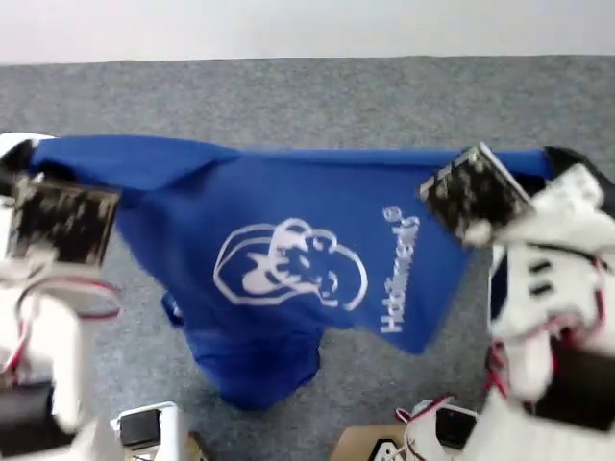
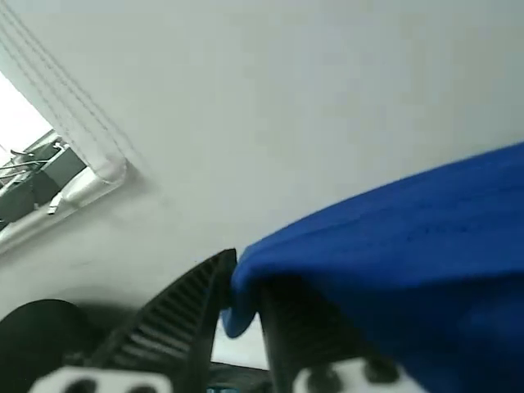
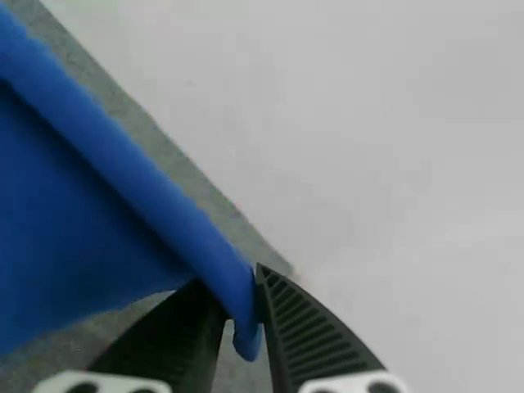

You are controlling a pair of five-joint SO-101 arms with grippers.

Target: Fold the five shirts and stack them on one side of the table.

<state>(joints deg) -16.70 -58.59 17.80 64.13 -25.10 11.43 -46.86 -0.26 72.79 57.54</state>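
A blue shirt (image 1: 288, 259) with a white print hangs stretched above the grey table (image 1: 317, 96), its top edge taut between both arms. My left gripper (image 2: 241, 315) is shut on one corner of the blue shirt (image 2: 393, 254), seen at the left of the high view (image 1: 24, 158). My right gripper (image 3: 244, 323) is shut on the opposite edge of the blue shirt (image 3: 90, 221), at the right of the high view (image 1: 562, 163). The shirt's lower part droops in folds toward the table's near side.
The grey table surface (image 1: 384, 375) runs under and behind the shirt, up to a pale wall (image 1: 307, 29). Arm bases (image 1: 144, 427) and cables stand along the near edge.
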